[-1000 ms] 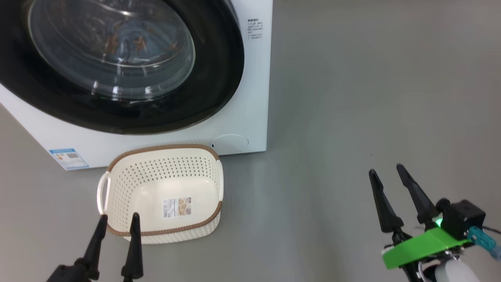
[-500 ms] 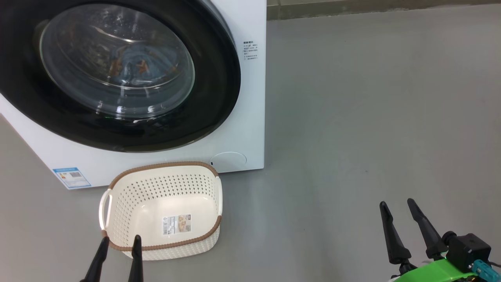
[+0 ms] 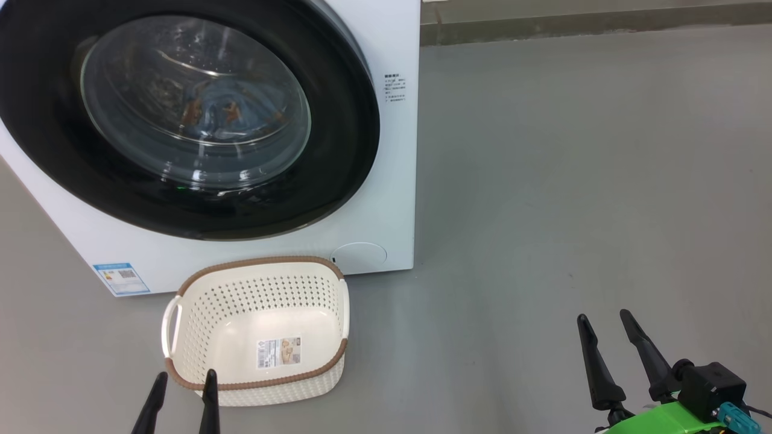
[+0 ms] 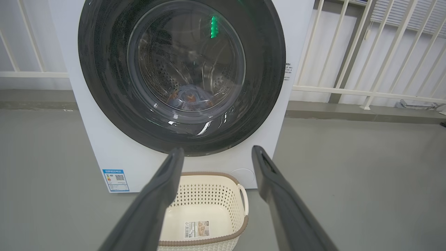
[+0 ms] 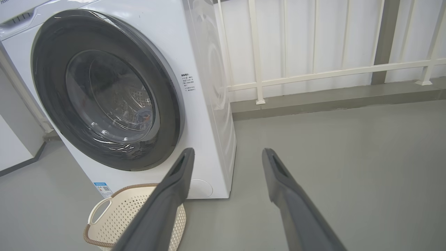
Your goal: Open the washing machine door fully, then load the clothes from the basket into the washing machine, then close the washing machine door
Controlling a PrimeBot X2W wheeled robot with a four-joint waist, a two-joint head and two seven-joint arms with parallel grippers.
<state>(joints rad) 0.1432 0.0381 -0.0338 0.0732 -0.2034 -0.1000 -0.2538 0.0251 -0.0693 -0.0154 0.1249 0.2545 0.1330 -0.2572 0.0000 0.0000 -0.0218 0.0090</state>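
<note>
Standing shut against the front of the washing machine (image 3: 392,199), the washing machine door (image 3: 341,157) shows the clothes (image 3: 217,114) through its bulging glass window: a light blue bundle with orange-brown marks, lying low in the perforated steel drum (image 4: 156,69). The basket (image 3: 259,261) sits on the grey floor (image 3: 573,181) just in front of the machine's base and below the door, between the blue sticker (image 3: 120,278) at the machine's lower left and the round cap (image 3: 360,254) at its lower right; whether it touches the machine cannot be told. A paper label (image 3: 278,352) shows on its bare bottom.

The left gripper (image 3: 186,375) is held level in the air, above and short of the basket, on the side away from the machine. Its two dark fingers are spread wide with nothing between them, and in the left wrist view the left gripper (image 4: 216,149) points at the lower edge of the door. The right gripper (image 3: 602,314) is well off to the machine's right over bare floor, fingers likewise parted and holding nothing, with a green bracket (image 3: 663,419) behind them. In the right wrist view the right gripper (image 5: 228,150) points at the machine's right front corner, with a white railing (image 5: 313,73) beyond the machine.
</note>
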